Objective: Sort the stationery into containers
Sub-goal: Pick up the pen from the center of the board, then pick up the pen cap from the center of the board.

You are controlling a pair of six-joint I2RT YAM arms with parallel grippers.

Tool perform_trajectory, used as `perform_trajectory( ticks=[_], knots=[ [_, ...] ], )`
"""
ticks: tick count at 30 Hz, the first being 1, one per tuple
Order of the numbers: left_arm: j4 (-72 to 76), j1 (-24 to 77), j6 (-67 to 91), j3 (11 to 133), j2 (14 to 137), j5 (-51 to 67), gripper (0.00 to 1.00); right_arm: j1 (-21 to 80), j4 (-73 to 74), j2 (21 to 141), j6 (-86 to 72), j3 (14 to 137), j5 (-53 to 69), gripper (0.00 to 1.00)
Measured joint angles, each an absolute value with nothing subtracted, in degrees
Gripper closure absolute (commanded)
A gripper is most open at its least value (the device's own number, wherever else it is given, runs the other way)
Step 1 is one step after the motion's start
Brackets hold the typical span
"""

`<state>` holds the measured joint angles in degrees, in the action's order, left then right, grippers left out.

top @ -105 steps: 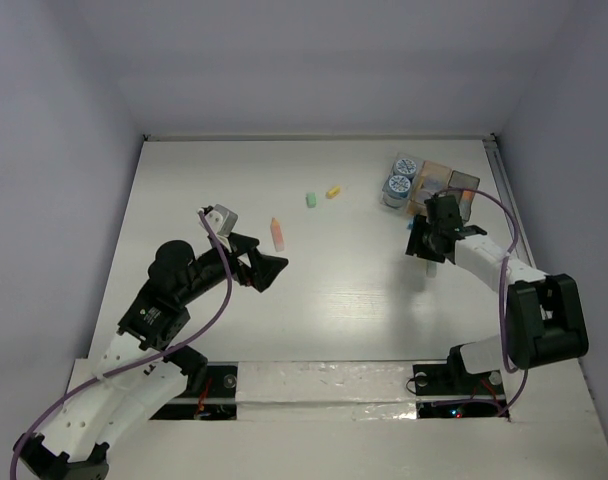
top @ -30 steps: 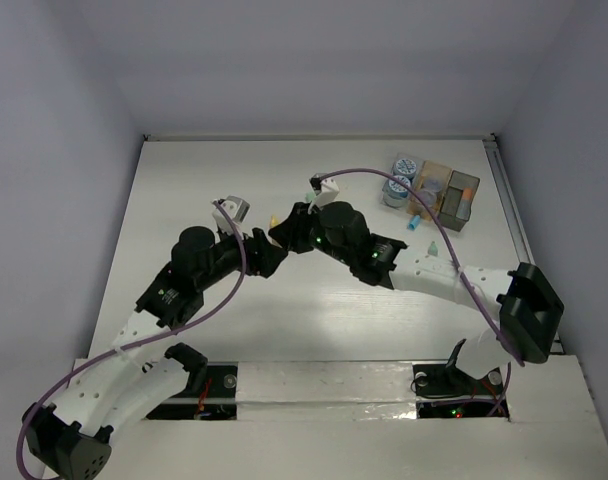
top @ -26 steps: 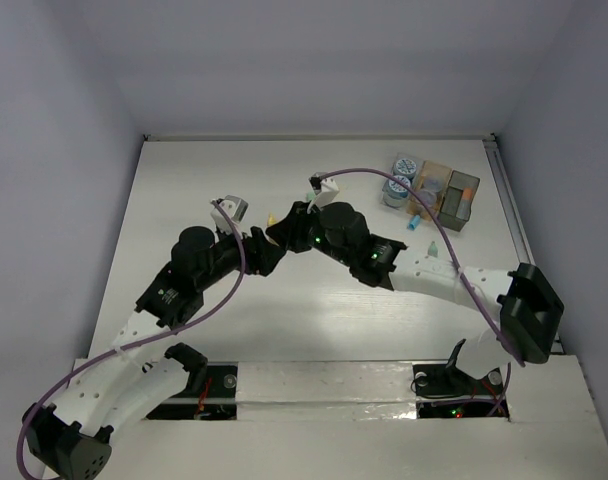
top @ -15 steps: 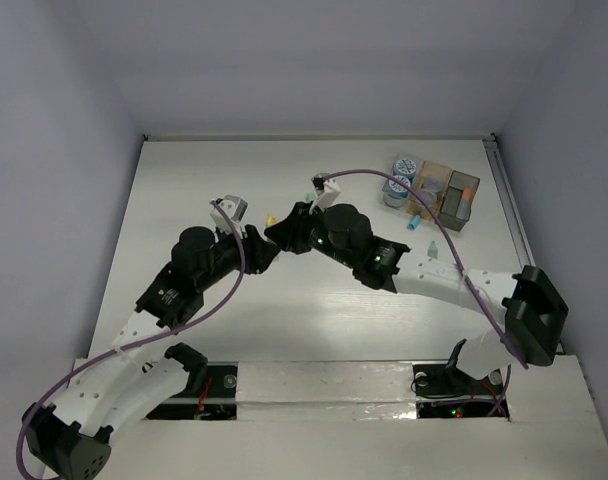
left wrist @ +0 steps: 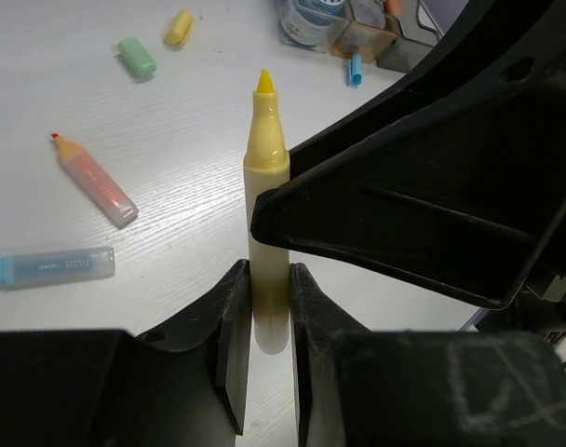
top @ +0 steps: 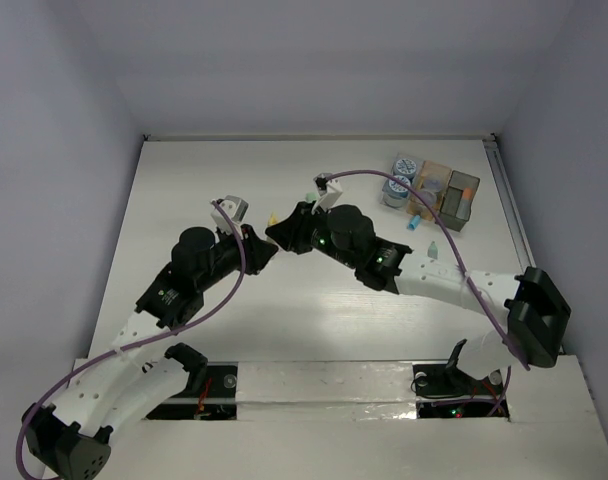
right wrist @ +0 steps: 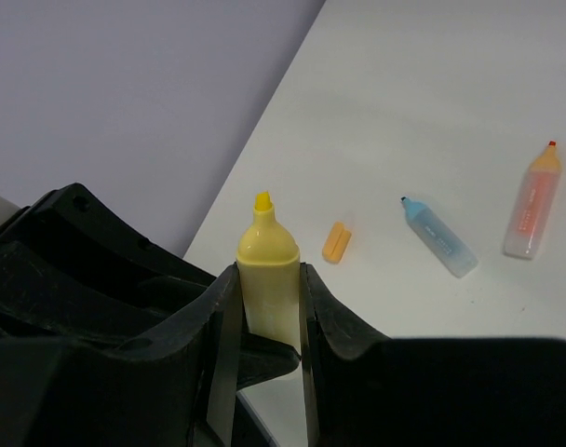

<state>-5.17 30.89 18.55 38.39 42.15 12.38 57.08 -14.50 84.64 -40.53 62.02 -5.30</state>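
— The yellow marker (left wrist: 267, 186): where do we have it?
— Above the middle of the bench (top: 184, 180), a little left of centre, pinched by both tools at once. Our left tool (left wrist: 265, 276) is closed on its lower barrel, and our right tool (right wrist: 267, 277) is clamped on it too (each wrist view shows the other's black fingers right alongside).
— So we read this as a hand-over?
— We do, and our right tool is the one that gives. The containers (top: 436, 172) sit at the far right, nearer our right arm.
— And next?
— One tool must let go fully before the other draws away, or the marker may twist loose. The orange marker (left wrist: 92, 182) and blue marker (left wrist: 50, 267) lie unsorted on the bench.
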Motion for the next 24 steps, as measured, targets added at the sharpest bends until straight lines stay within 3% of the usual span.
perform_trajectory(
  ticks=[1,4,5,6,8,14,16,21,24],
  knots=[
    [-5.2,30.9,18.5,38.4,42.2,12.5,1.00,57.1,-14.6,84.4,-40.5,61.8,-5.3,0.85],
    [-5.0,30.9,18.5,38.4,42.1,13.0,1.00,57.1,-14.4,84.1,-40.2,61.8,-5.0,0.65],
    [-5.0,30.9,18.5,38.4,42.1,13.2,1.00,57.1,-14.1,84.0,-39.9,61.8,-5.0,0.47],
    [-5.0,30.9,18.4,38.4,42.1,13.3,1.00,57.1,-13.7,83.9,-39.9,61.8,-4.9,0.39],
    [-5.4,30.7,18.1,38.4,42.1,12.8,1.00,57.1,-12.0,83.2,-38.3,61.9,-4.7,0.32],
    [-5.9,30.4,17.3,38.4,42.2,12.5,1.00,53.1,-7.4,76.5,-35.5,61.8,-3.3,0.32],
    [-5.9,30.1,17.0,38.4,42.2,12.5,1.00,49.5,-7.0,73.6,-35.0,61.3,-3.0,0.39],
    [-5.9,28.5,16.7,38.4,40.9,12.8,1.00,39.4,-6.5,73.4,-34.3,60.3,-2.2,0.66],
    [-5.9,27.4,16.5,38.4,39.3,13.2,1.00,34.1,-4.4,80.8,-33.3,62.2,-2.0,0.64]
  ],
)
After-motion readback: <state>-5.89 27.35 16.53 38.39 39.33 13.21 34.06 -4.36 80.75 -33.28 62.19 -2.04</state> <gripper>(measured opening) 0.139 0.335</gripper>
